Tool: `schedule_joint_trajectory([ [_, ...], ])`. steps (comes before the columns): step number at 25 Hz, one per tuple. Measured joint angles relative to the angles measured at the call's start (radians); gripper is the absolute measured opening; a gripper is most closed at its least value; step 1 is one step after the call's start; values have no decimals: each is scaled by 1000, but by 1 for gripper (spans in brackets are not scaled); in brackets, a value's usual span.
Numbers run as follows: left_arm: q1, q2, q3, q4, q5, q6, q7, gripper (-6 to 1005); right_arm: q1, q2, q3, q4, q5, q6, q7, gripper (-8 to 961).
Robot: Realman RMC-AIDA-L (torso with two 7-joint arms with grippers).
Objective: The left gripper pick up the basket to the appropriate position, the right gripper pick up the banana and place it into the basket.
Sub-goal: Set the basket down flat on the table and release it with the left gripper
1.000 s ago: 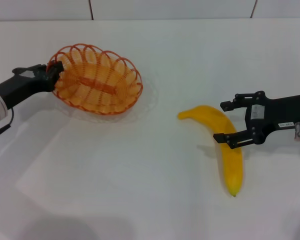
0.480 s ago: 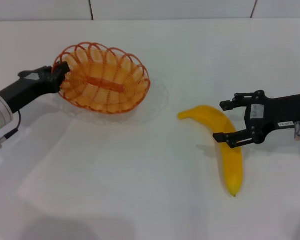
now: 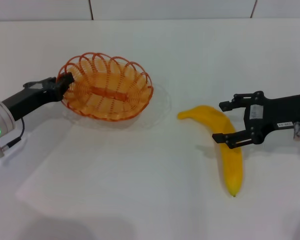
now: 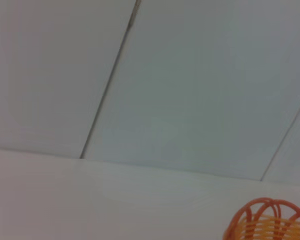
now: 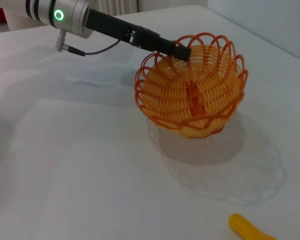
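- I have the left gripper (image 3: pixel 65 81) clamped on the looped rim of the basket (image 3: pixel 109 95) at the basket's nine o'clock edge. The right wrist view shows the black fingers (image 5: pixel 177 50) pinching a rim loop, and the basket hangs clear of the table (image 3: pixel 140 190) with its shadow below it.
- From the head view the basket sits at about ten o'clock on the table, well apart from the banana (image 3: pixel 225 150), which lies at about four o'clock from it.
- The right gripper (image 3: pixel 233 123) is spread wide and holds nothing. Its two fingers hover above the banana near the fruit's middle, one beyond the far edge and one over the fruit. Neither touches the skin.
- The banana's long axis runs from a stem end at roughly ten o'clock down to a dark tip at six o'clock, bending just where the gripper stands. The fingers lie across that axis, but they must first come down and line up around it before a squeeze can catch it.
- The right arm is clearly the nearer one to the fruit.
- The banana looks smooth, bright yellow and unblemished, resting flat on the table. The basket is orange woven wicker, shallow, with a flat bar along its base, and is empty.
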Motion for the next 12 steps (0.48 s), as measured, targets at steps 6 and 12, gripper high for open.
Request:
schedule_joint_trajectory([
  [6,8,1,0,1,30,-7,-39,94,4,0,2,6,-9,0,2,818],
  [12,5,2,0,6,61,-8,-63,96,5,0,2,6,-9,1,5,816],
])
